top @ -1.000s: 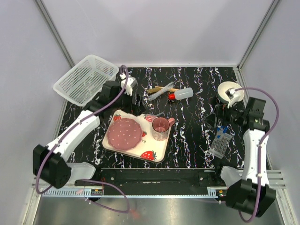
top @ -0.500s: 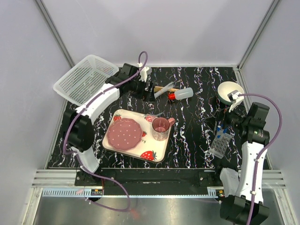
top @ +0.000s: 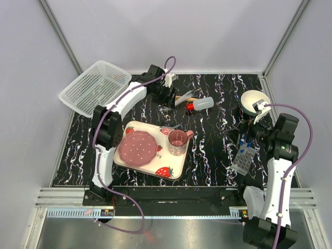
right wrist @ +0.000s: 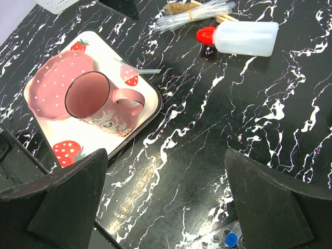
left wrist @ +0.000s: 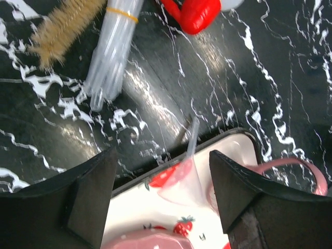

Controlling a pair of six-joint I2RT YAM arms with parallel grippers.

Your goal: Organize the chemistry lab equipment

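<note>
A translucent bottle with a red cap (top: 201, 104) lies at the back middle; it also shows in the right wrist view (right wrist: 244, 37). Beside it lie a banded bundle of clear tubes (top: 180, 100) (left wrist: 111, 49) and a tan bristle brush (left wrist: 67, 21). The clear tube rack (top: 244, 158), holding blue-capped tubes, lies at the right. My left gripper (top: 167, 97) (left wrist: 163, 197) is open and empty, hovering just short of the tubes, over the table behind the tray. My right gripper (top: 245, 130) (right wrist: 166, 207) is open and empty above the table, by the rack.
A strawberry-print tray (top: 171, 168) holds a pink plate (top: 137, 148), a pink cup (top: 178, 141) and a clear funnel (left wrist: 184, 176). A white mesh basket (top: 93, 87) hangs over the back left corner. A white bowl (top: 252, 97) sits at the back right.
My left arm has reached further back and to the right, bringing its gripper up to the tubes and brush. The right arm shifted slightly a second ago and has held still since.
</note>
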